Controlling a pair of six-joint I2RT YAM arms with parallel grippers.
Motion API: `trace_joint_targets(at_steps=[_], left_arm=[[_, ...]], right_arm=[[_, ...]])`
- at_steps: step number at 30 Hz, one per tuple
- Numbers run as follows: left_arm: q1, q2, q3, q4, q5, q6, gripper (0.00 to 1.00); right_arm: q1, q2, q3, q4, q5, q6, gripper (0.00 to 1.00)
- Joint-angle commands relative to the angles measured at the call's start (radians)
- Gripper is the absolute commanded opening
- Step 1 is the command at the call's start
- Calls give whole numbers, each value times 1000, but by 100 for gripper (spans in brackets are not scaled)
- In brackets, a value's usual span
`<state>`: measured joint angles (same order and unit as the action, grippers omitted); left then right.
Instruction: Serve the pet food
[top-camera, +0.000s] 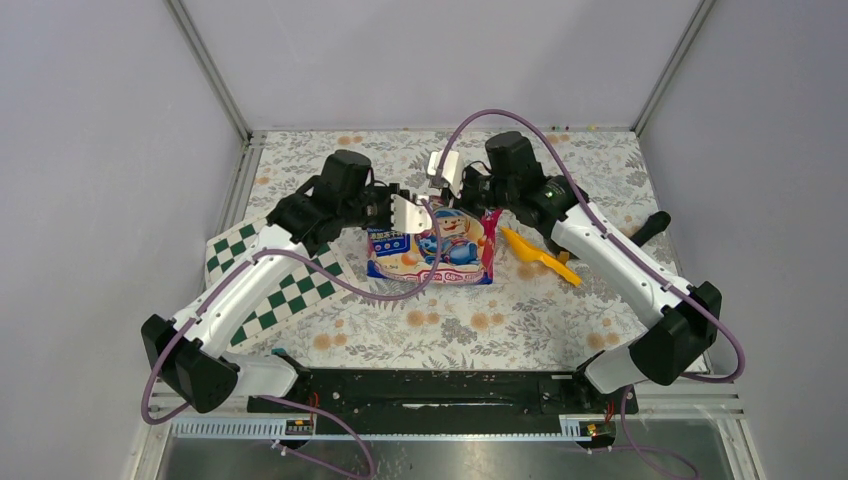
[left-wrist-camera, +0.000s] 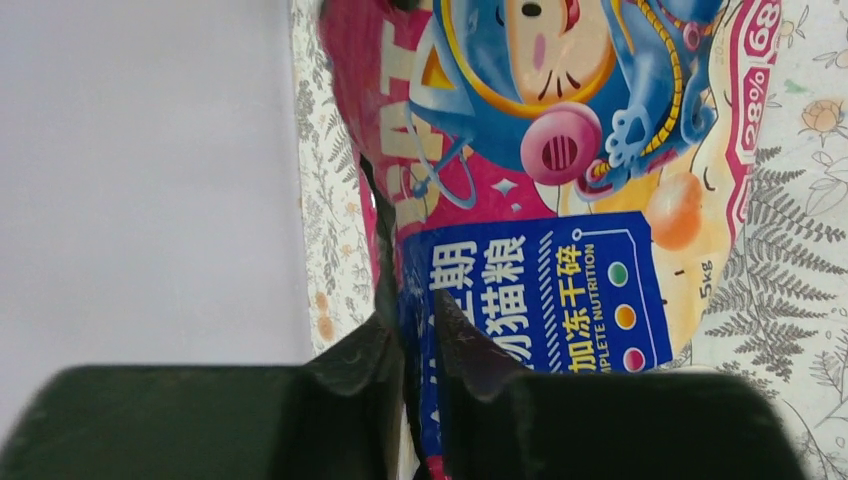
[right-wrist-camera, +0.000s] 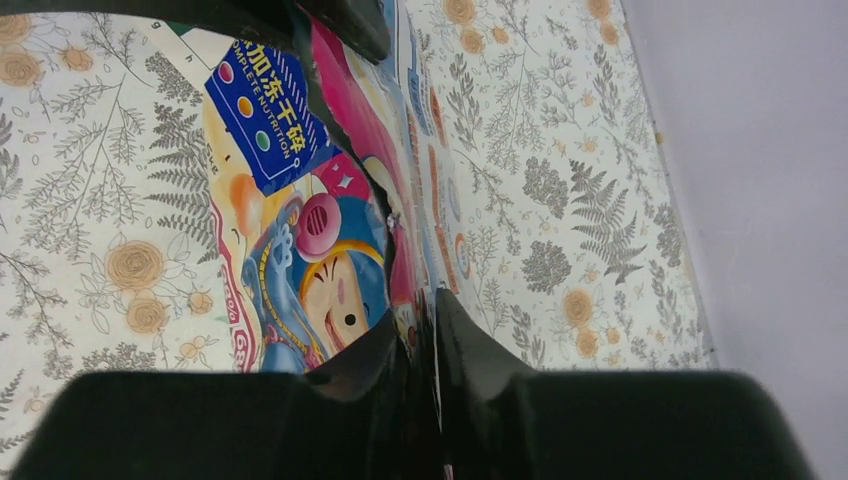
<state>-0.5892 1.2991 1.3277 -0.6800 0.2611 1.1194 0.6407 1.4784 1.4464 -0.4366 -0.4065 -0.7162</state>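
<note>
The glossy pink-blue-white cat food bag (top-camera: 440, 248) stands in the middle of the floral table. My left gripper (top-camera: 402, 216) is shut on its left top edge; in the left wrist view (left-wrist-camera: 415, 335) the jaws pinch the blue and pink edge of the bag (left-wrist-camera: 560, 160). My right gripper (top-camera: 466, 196) is shut on the bag's right top edge; in the right wrist view (right-wrist-camera: 427, 325) the jaws clamp the pink rim of the bag (right-wrist-camera: 300, 230). The bag's rim between the two grippers looks torn or parted. No kibble shows in any view.
A yellow plastic scoop (top-camera: 540, 257) lies right of the bag. A green-and-white checkered board (top-camera: 280, 282) lies at the left. A black object (top-camera: 652, 227) sits near the table's right edge. Grey walls close in on three sides.
</note>
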Motion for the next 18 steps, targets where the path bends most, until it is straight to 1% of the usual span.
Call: trace_joint_targets(at_steps=[1,2,4,6,8,9,10,11,13,14,17,18], left_arm=[[-14,2,9,100,52,-35,21],[-14,2,4,116,56,-41,22],[-15,3,-4,135,74,-51,23],[-15,3,-9,151,84,-59,23],[-15,3,-13,162,87,-60,18],[-15,2,-15,164,84,-59,12],[-15,2,-15,164,82,-57,3],[-15,-1,-16,164,82,-56,0],[-14,-8,-19,158,83,-49,0],[-14,-10,-22,159,77,-50,0],[-14,-28,-37,182,40,-64,0],[-12,-38,-48,194,28,-69,2]], right_arm=[[12,-5,52,43,-65,13,25],[12,0,55,44,-76,18,28],[12,16,61,44,-87,24,30],[13,33,69,44,-82,24,30],[12,49,81,45,-81,24,28],[13,53,85,44,-82,24,26],[13,57,89,43,-84,24,24],[12,60,92,42,-85,24,20],[13,60,93,43,-85,24,5],[12,57,92,41,-85,24,0],[11,41,86,33,-90,25,0],[12,36,83,34,-89,28,0]])
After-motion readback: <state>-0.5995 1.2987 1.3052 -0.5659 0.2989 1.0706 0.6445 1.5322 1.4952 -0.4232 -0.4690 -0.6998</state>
